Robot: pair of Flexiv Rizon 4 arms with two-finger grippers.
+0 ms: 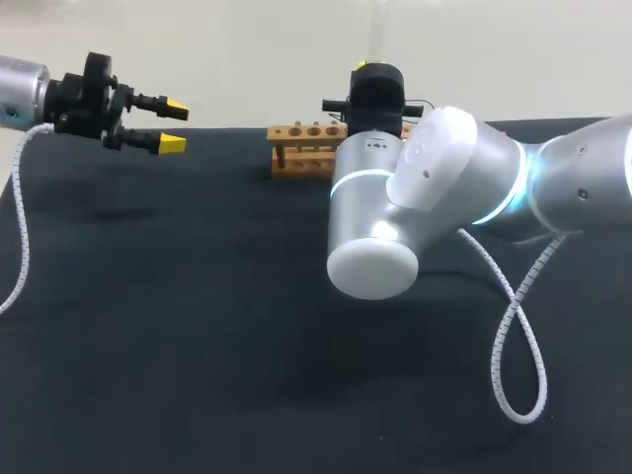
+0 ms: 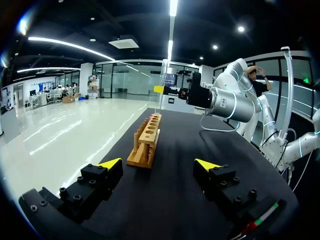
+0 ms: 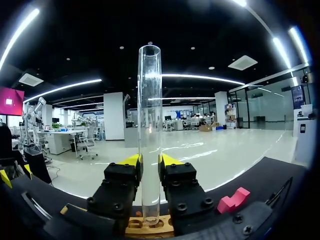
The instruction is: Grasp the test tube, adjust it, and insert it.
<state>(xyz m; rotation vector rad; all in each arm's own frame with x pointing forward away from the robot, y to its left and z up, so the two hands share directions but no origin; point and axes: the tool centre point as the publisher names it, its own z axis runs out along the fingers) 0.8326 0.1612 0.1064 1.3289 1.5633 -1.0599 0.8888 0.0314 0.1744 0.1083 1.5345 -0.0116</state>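
Right arm (image 1: 434, 188): elbow in front of the rack (image 1: 301, 148), wrist over its end.
Right gripper (image 3: 150, 162): yellow tips pinching the test tube (image 3: 149, 125) from both sides.
Test tube: clear, upright, lower end over a rack hole.
Rack: wooden, one row of holes.
Left gripper (image 1: 174, 125): fingers spread, empty, well apart from the rack.
Pink block (image 3: 232, 201): near the rack.

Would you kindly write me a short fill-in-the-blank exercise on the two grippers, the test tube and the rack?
1. The right gripper holds the test tube ____, not tilted.
2. The left gripper is ____, with nothing between its fingers.
3. The tube's lower end is over the rack, which is made of ____.
Missing words: upright; open; wood.
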